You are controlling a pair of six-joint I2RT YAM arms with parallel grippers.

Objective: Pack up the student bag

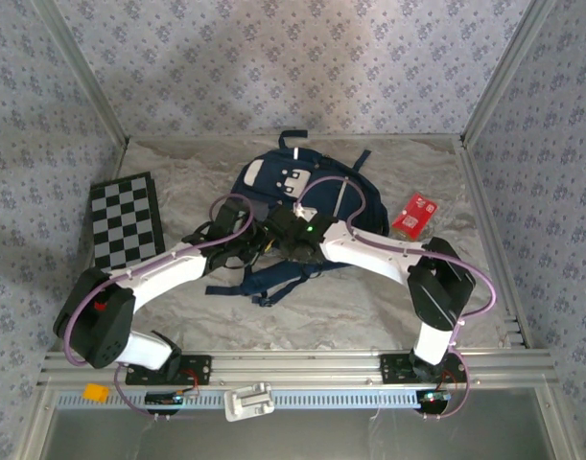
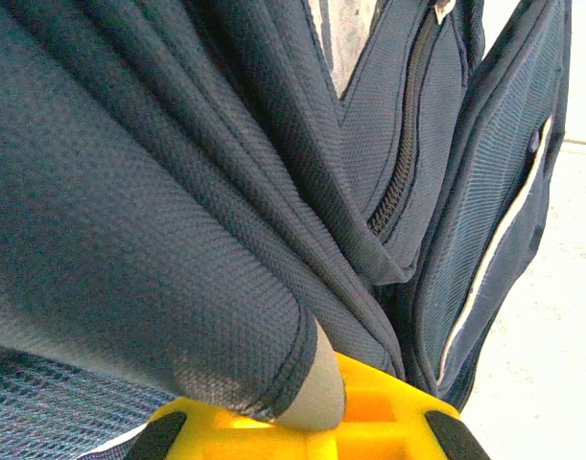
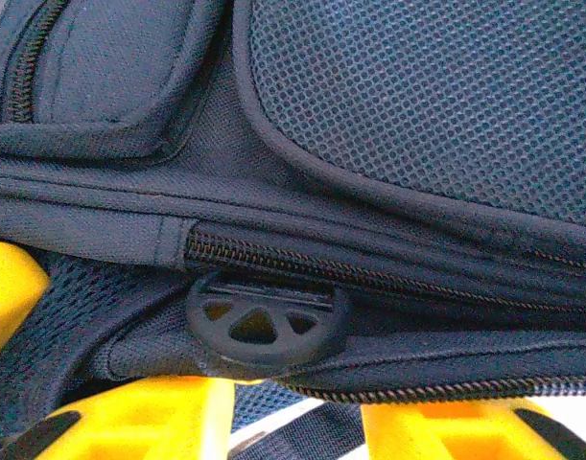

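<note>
Clamping a fold of the student bag [image 1: 307,187] right at its tips, the left gripper [image 2: 307,426] is fully closed. Meanwhile the right gripper [image 3: 293,422] sits partly spread, with the bag's round zipper pull [image 3: 267,321] just above its gap.

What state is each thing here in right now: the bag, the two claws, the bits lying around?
student bag, lying on the table.
zip, open along the visible stretch.
left gripper, shut on a fold of the student bag.
right gripper, open, jaws apart near the round zip pull.
checkerboard, lying flat.
red packet, lying flat.
</note>
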